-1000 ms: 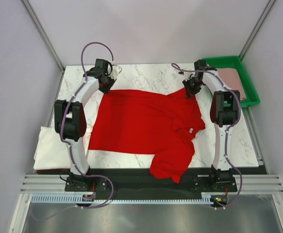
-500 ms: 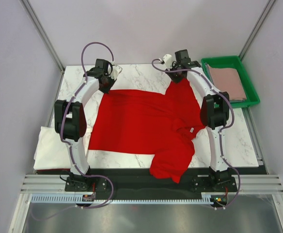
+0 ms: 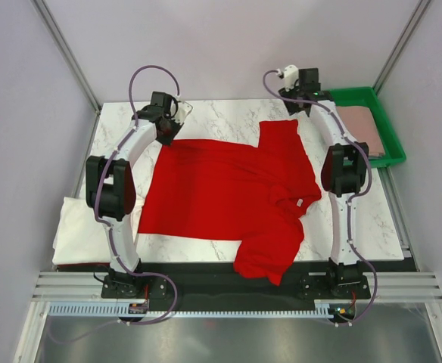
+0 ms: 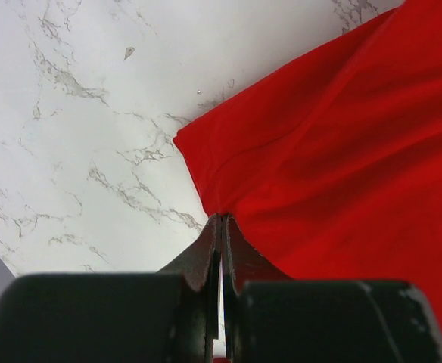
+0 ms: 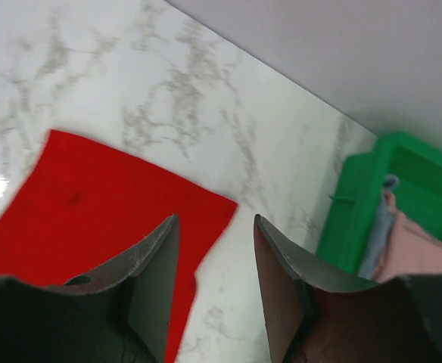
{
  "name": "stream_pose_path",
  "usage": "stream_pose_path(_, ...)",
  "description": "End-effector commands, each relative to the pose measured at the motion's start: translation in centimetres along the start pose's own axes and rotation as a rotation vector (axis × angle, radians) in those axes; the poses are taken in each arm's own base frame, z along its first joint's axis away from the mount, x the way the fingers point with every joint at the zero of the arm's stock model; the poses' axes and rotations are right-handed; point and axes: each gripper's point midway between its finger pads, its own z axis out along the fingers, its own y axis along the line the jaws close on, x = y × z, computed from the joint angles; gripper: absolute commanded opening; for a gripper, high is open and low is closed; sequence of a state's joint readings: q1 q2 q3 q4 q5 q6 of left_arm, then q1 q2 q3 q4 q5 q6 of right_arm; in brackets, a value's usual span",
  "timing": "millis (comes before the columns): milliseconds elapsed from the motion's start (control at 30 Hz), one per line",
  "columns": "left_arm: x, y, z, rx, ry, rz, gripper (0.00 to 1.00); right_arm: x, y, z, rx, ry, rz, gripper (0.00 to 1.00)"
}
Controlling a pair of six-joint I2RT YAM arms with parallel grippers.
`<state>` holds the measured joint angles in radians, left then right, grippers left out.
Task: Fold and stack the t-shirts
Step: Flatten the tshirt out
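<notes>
At least 4 shirts were in view, and I judged the red one to be at its 1st fold, with others already stacked. Far left, the white shirt (image 3: 81,227) lay at the near-left edge of the table (image 3: 228,113). Next came the left gripper (image 4: 221,221), pinched tight on the far-left corner of the red shirt (image 3: 228,193), with cloth caught between its closed fingers. The red shirt lay spread across the middle of the table, hem to the left and collar to the right. 1 sleeve trailed toward me over the near edge and the other lay flat at the far right. Over that far sleeve's corner hung the right gripper (image 5: 216,223), fingers wide apart and holding nothing. Right of it, the pink shirt (image 3: 361,128) and a blue-grey one sat in the tray (image 3: 393,155).

As I read it, the next move called for the right gripper to drop and pinch the far sleeve or shoulder. With 2 holds on the far edge, both arms could carry it toward me together. The crumpled near sleeve looked likely to skew the fold unless tucked in.
</notes>
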<state>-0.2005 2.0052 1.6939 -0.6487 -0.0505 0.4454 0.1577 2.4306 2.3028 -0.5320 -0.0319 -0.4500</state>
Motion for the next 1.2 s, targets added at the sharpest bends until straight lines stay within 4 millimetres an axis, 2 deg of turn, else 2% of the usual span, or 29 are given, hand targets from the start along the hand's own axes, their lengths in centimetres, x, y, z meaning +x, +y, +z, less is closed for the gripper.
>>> stream_pose_path(0, -1.4, 0.4, -2.0, -0.025, -0.056, 0.030, 0.02, 0.6, -3.7, -0.1, 0.026, -0.044, 0.158, 0.52)
stream_pose_path(33, -1.3, 0.2, -2.0, -0.019, -0.056, 0.030, 0.02, 1.7, -3.7, 0.3, 0.008, -0.031, 0.172, 0.51)
stream_pose_path(133, -1.0, -0.3, -2.1, -0.007, -0.050, 0.036, 0.02, 3.1, -3.9, 1.0, -0.012, -0.013, 0.201, 0.50)
stream_pose_path(333, 0.1, -1.4, -2.3, 0.012, -0.024, 0.057, 0.02, 4.2, -3.9, 2.6, -0.030, -0.009, 0.218, 0.49)
stream_pose_path(567, 1.8, -2.8, -1.7, 0.035, 0.030, 0.092, 0.02, 5.7, -3.6, 4.5, -0.055, -0.002, 0.260, 0.50)
stream_pose_path(900, 1.9, -3.7, -0.9, 0.035, 0.057, 0.132, 0.02, 7.3, -3.6, 6.0, -0.069, 0.007, 0.281, 0.50)
stream_pose_path(1167, 2.2, -3.8, -0.7, 0.029, 0.067, 0.137, 0.02, 8.4, -2.2, 7.0, -0.114, 0.022, 0.308, 0.46)
